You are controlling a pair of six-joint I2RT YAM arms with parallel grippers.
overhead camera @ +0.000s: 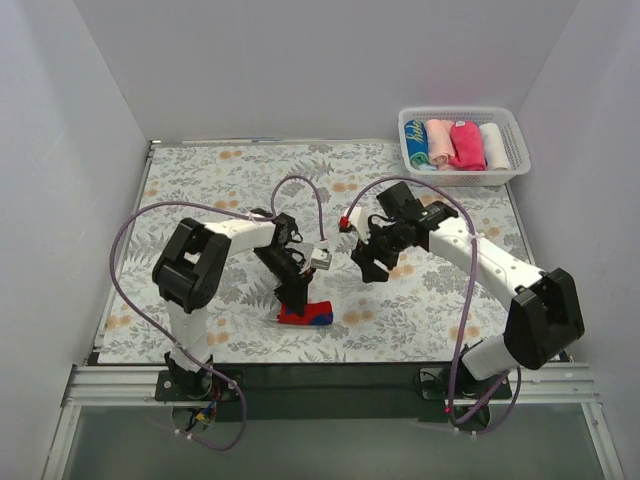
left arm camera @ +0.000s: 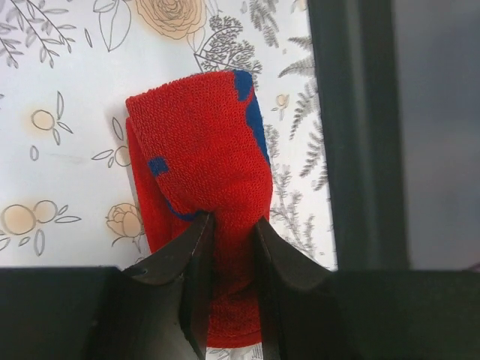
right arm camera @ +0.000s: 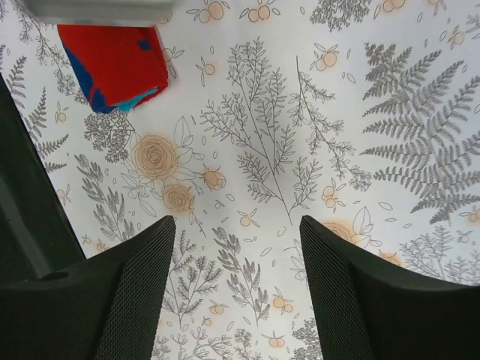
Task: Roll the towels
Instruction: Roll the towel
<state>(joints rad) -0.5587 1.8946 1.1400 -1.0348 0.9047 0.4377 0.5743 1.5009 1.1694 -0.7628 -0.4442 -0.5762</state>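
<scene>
The red towel with blue marks lies as a short roll on the floral cloth near the table's front edge. My left gripper is shut on it; in the left wrist view both fingers pinch the near end of the red towel. My right gripper hovers open and empty over the cloth to the right. In the right wrist view the red towel shows at top left with a teal edge. A hot-pink rolled towel lies in the white basket.
The white slotted basket stands at the back right and holds several rolled towels. The grey-and-orange floral cloth covers the table. A dark front edge strip runs just behind the arm bases.
</scene>
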